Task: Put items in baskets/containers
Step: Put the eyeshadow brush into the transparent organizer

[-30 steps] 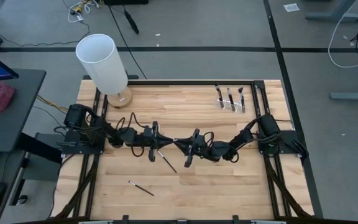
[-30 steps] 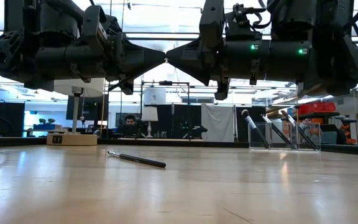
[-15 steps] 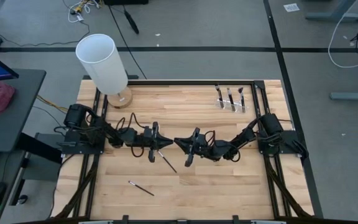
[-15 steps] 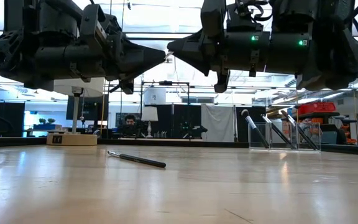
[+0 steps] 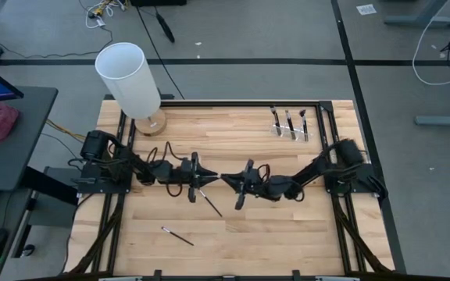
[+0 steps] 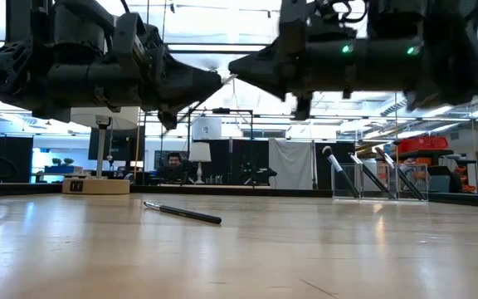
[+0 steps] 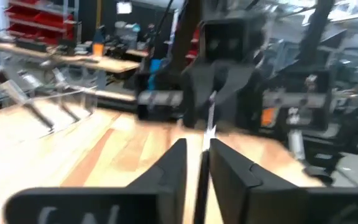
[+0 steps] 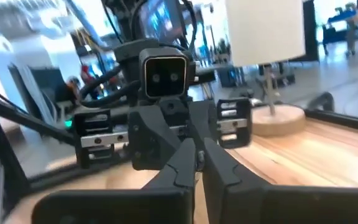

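Mid-desk, raised: left gripper [image 5: 209, 178] and right gripper [image 5: 226, 179] tip to tip, a makeup brush [image 5: 209, 201] between them. Right fingers shut, empty; left fingers around its handle. Second brush [image 5: 177, 236] near-left on desk [image 5: 233, 234]. Three brushes in clear holder [image 5: 290, 129], far right.

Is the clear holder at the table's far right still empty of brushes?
No: in the high view the clear holder already has three brushes standing in it, while another brush lies on the table.

I work in a robotics lab: beyond my jaws stand red parts bins [image 7: 39, 18], workbenches [image 7: 73, 59] and a seated person [image 6: 173, 163].
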